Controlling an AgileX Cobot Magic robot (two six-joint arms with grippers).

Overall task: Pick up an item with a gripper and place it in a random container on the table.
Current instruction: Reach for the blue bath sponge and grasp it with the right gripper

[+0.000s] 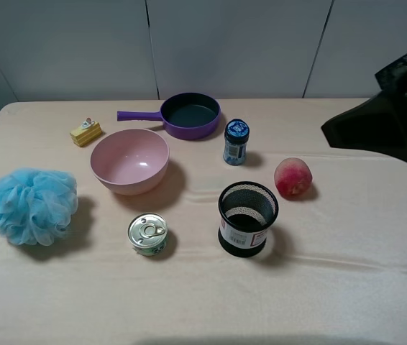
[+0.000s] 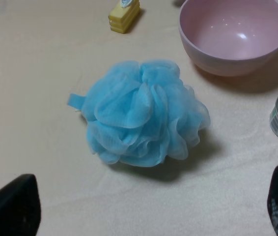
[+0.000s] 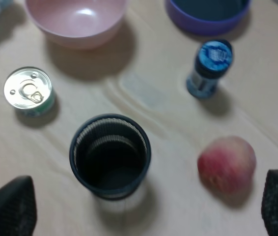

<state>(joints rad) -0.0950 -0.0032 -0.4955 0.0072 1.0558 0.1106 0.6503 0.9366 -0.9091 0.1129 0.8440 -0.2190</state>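
While clear of the blue pouf (image 2: 144, 115), left hand (image 2: 147, 209) wide open and empty; right hand (image 3: 144, 205) likewise.

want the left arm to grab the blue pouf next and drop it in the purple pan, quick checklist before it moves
1. Left gripper open: ok, jaws wide apart.
2. Blue bath pouf free to lift: ok, it lies alone on the table, touching nothing else.
3. Pouf between the jaws: not ok, it lies ahead of them.
4. Purple frying pan empty: ok, nothing inside.
5. Right gripper out of the way: ok, open, over by the black mesh cup and peach.
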